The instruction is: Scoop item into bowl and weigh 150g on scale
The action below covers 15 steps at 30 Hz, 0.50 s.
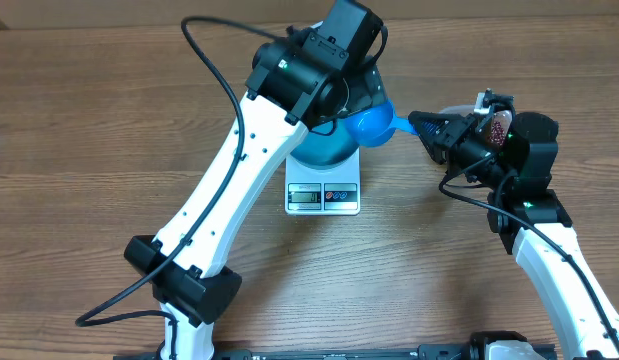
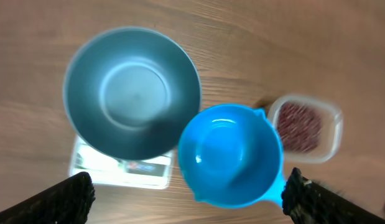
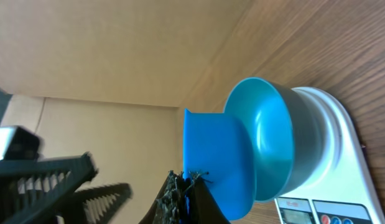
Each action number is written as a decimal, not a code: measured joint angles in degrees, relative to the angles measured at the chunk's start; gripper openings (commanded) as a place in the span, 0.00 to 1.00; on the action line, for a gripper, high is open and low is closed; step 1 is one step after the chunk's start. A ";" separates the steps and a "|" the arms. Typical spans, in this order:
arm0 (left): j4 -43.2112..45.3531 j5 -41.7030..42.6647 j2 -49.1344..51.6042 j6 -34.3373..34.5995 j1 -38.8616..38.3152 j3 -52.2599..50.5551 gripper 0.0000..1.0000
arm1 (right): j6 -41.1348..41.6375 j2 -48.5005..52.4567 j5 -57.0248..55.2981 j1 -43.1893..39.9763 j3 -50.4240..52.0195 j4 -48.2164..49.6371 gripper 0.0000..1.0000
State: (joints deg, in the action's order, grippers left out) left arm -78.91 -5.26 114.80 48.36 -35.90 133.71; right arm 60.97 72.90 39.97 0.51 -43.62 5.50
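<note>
The round blue bowl stands empty on the white scale, in the overhead view mostly hidden under my left arm. High above it hangs my left gripper, open wide and holding nothing. My right gripper is shut on the handle of a bright blue scoop. The scoop's cup is empty and sits just beside the bowl's right rim. The red-brown beans lie in a clear tub to the right of the scoop. In the right wrist view the scoop hangs in front of the bowl.
The clear plastic tub sits on the wood behind my right gripper. The scale's display faces the table's front. My left arm runs diagonally from the front left up to the scale.
</note>
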 measured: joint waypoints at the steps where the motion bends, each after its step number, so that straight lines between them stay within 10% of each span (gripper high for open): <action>1: -0.39 -0.33 -0.09 -4.04 0.00 0.13 1.00 | -0.44 0.00 -0.20 0.00 0.00 -0.52 0.04; 7: -3.13 -3.19 -0.17 -20.44 0.02 0.17 0.99 | -3.32 0.00 -2.99 -0.07 0.00 -4.42 0.04; 15: -6.75 -10.78 -0.48 -23.06 1.18 0.17 1.00 | -7.37 0.02 -2.93 -3.61 0.00 -5.79 0.04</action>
State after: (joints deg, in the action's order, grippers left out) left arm -85.67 -16.03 114.32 25.30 -34.72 133.88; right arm 53.60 72.93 37.04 -3.09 -43.62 -0.30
